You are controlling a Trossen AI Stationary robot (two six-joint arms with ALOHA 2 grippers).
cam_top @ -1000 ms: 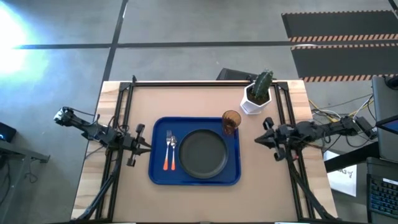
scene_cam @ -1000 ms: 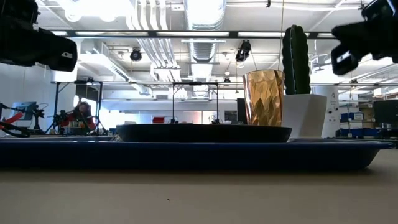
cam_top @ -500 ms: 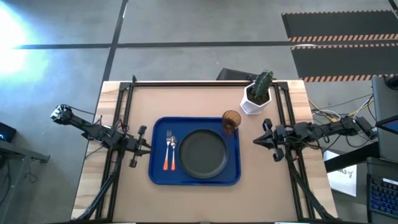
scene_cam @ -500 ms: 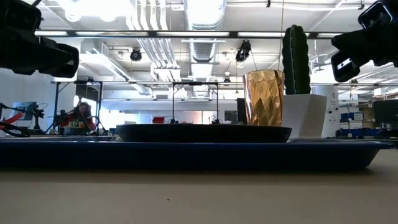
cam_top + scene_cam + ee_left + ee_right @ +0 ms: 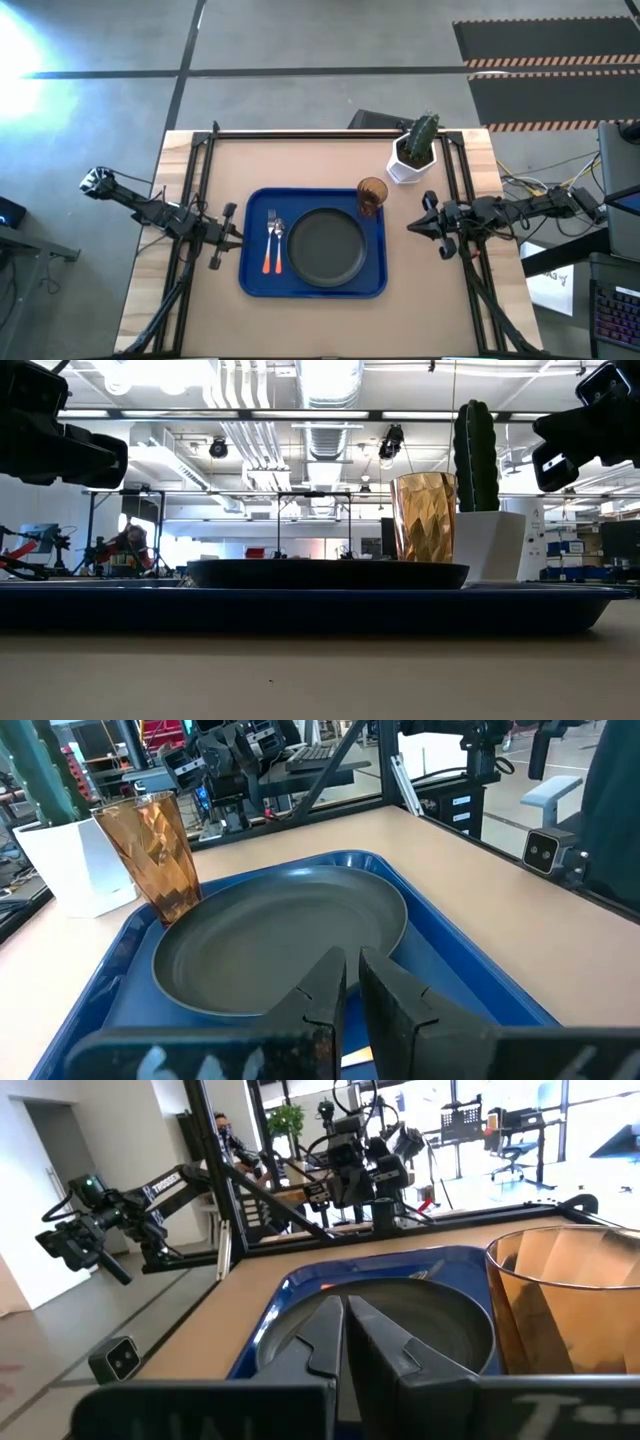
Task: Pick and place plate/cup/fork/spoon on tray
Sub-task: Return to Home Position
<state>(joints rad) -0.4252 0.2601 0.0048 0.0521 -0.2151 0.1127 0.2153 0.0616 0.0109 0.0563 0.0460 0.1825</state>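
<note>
Fork [image 5: 278, 236] and spoon [image 5: 268, 245] hidden behind tray [image 5: 300, 605] rim at table level, both tools pressed together.

Cactus pot [image 5: 409, 160] crowds the cup [image 5: 371, 195] — table edges [image 5: 200, 310] seem free.

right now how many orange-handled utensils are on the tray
2. The fork and the spoon lie side by side on the left part of the blue tray, just left of the black plate. No others show; none seems hidden.
</note>
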